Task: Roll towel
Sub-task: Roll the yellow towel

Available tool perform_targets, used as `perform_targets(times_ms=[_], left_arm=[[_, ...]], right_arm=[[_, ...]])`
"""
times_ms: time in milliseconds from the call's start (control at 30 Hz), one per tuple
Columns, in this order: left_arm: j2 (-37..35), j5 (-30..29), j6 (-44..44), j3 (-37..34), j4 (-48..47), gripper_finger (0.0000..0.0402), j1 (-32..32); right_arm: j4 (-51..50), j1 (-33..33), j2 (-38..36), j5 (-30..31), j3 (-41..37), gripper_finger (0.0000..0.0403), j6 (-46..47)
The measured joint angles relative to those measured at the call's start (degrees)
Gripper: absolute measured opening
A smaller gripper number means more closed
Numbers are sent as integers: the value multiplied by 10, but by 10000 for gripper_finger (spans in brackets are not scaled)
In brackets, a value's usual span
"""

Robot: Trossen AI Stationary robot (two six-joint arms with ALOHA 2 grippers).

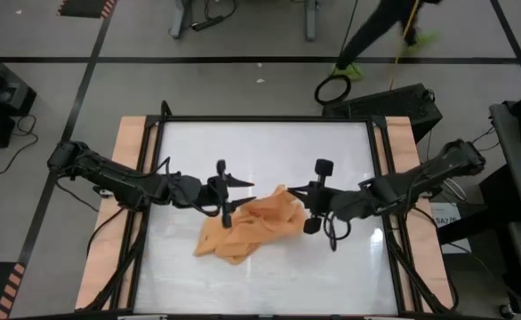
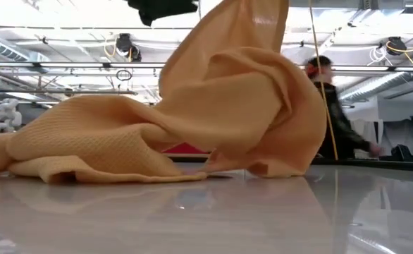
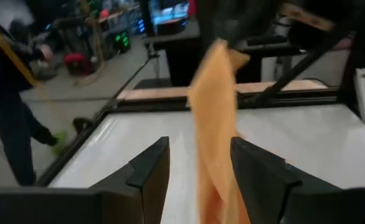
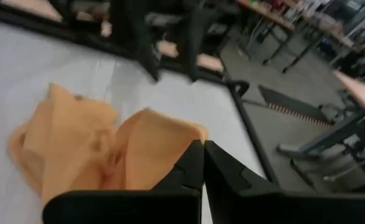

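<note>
The right gripper (image 4: 202, 163) is pinching a corner of the towel (image 1: 247, 227) and holding it up, probably to shake the bunched cloth flat before rolling. The rest is lying crumpled mid-table, nearer the front edge. The left gripper (image 3: 198, 168) is standing half open, empty, the hanging cloth ahead of its fingertips.

surface: white table (image 1: 243, 142) | on it: crumpled orange towel (image 1: 243, 229), near centre, one corner raised
</note>
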Motion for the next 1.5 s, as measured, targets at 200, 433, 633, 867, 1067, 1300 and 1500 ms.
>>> perform_targets(times_ms=[200,433,633,867,1067,1300,1500], left_arm=[[0,29,7,0,-15,176,-2],[19,54,-41,0,0,182,-24],[97,22,-37,0,118,227,-54],[184,-116,23,4,213,300,-85],[244,-164,-10,12,213,306,-77],[254,-247,53,14,214,167,-72],[195,-316,180,14,214,15,-73]], right_arm=[[22,0,-28,1,0,0,-38],[32,0,-52,13,0,0,-55],[69,-4,-63,34,0,0,-101],[72,-25,-67,50,0,0,-116],[73,-39,-67,59,0,0,-117],[75,-39,-66,59,0,0,-113],[36,-25,-66,58,0,0,-81]])
